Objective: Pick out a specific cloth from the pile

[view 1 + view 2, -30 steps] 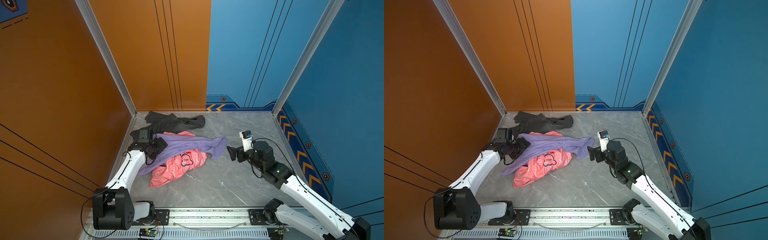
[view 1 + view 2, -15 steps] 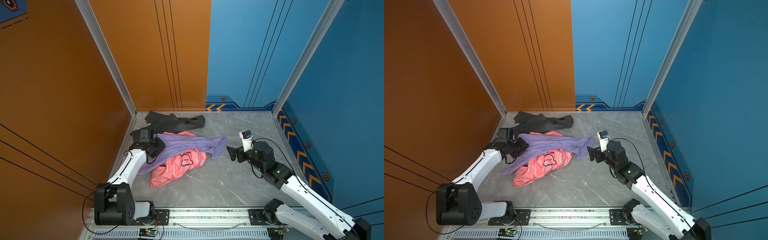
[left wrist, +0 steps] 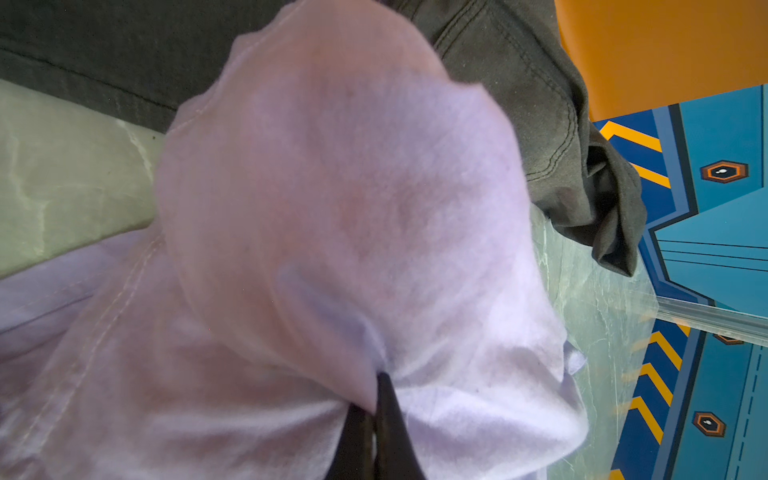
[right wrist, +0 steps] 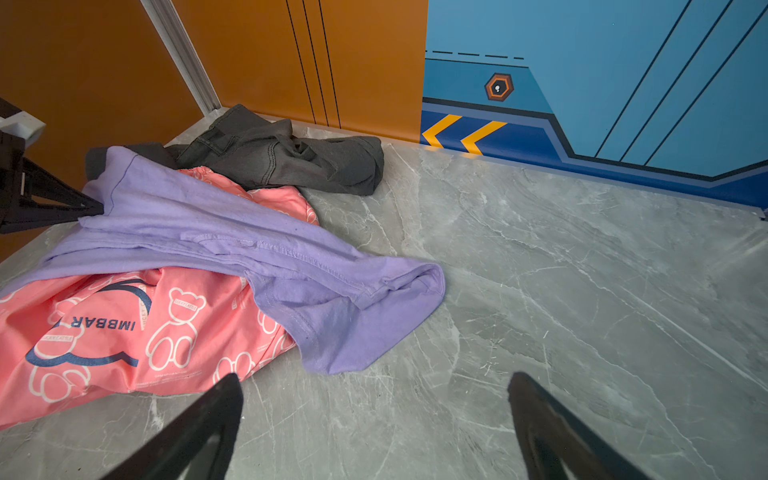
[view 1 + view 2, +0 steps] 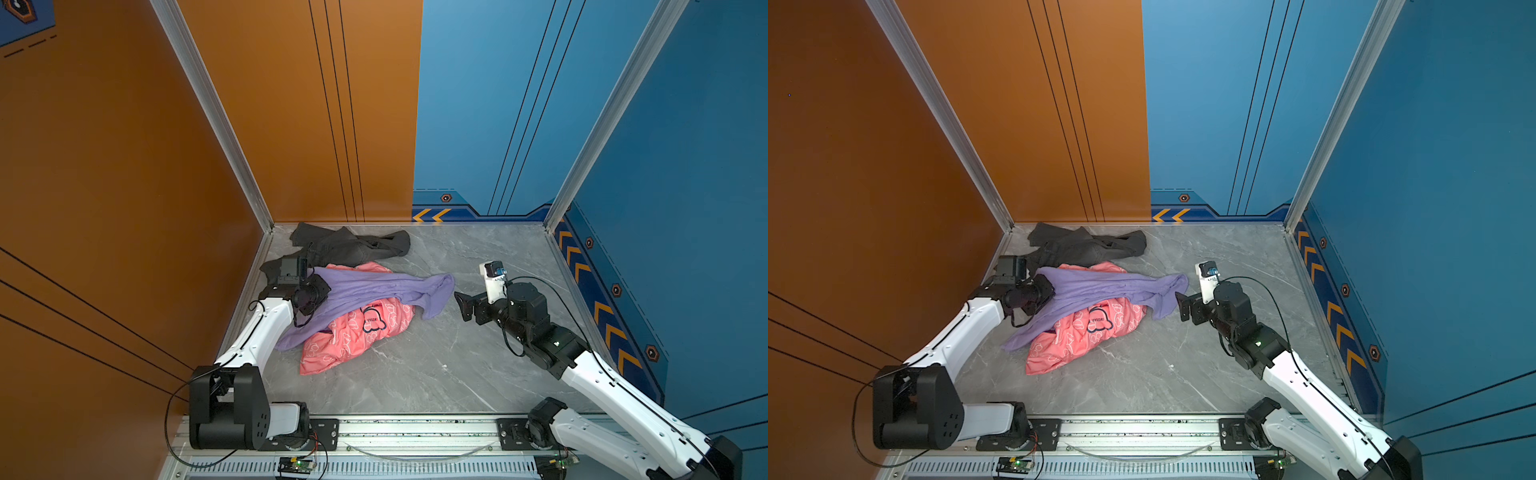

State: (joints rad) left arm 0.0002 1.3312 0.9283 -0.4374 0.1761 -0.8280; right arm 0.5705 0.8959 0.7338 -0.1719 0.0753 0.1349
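Left claw (image 3: 374, 409) tight on lilac cloth (image 3: 332, 199)

**Marble worktop, orange and blue walls**

Grey veined marble worktop (image 4: 582, 291) lies below and ahead of the right tool (image 4: 375, 375). Beyond it a blue wall panel (image 4: 582, 62) carries yellow chevrons (image 4: 461, 131) and a hexagon badge (image 4: 498, 86). Orange panels (image 4: 353, 54) stand behind the left tool (image 4: 93, 205), an aluminium post (image 4: 178, 54) in their corner.

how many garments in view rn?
3. Grey one farthest back; pink one in front of it; lilac cloth draped over the pink. Others could be hidden underneath.
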